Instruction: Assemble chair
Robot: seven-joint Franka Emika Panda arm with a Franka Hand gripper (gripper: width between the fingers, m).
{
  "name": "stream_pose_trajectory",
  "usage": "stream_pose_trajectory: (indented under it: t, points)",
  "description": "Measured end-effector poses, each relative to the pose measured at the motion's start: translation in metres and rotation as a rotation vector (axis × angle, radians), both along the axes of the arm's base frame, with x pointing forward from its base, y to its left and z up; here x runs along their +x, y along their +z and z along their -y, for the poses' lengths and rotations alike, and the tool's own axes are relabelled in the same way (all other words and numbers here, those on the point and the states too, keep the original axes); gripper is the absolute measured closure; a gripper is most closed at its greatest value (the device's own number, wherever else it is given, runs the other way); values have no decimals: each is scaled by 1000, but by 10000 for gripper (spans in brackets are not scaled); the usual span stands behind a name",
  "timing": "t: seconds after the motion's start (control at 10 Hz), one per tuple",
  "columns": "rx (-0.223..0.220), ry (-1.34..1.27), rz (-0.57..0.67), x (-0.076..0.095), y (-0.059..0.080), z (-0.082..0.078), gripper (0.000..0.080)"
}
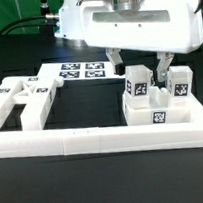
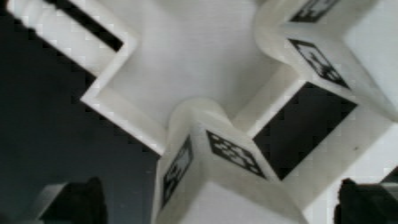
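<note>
White plastic chair parts sit in two groups behind the border rail (image 1: 83, 141). Behind the rail's end at the exterior view's left lies the loose slab group (image 1: 24, 97), probably parked until needed. Behind the rail's middle lies the marker board (image 1: 81, 69). In the rail's corner at the exterior view's right, the tagged block cluster (image 1: 155, 102) is tucked tight, likely so the rail braces it. Above it hangs the gripper (image 1: 138, 66), fingers apart, straddling an upright block and seemingly not clamping it. The table (image 1: 108, 184) is matte black, and the backdrop behind is bright green.
</note>
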State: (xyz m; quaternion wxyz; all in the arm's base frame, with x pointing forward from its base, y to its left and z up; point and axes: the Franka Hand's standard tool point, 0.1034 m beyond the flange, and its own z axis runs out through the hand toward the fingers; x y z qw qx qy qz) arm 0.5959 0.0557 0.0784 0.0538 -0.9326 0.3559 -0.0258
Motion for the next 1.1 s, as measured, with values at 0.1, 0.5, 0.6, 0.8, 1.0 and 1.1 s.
stream_pose_trajectory:
  t: [0.1,0.5,0.6,0.8,1.0,1.1]
  points:
    - [-9,76,8,1,1,1,150]
    - [-37,352,30,1,1,1,150]
    - [-48,435,35,1,1,1,150]
    - [-76,618,44,1,1,2,150]
    - [-90,723,48,3,2,3,150]
    - [-104,814,48,4,3,4,150]
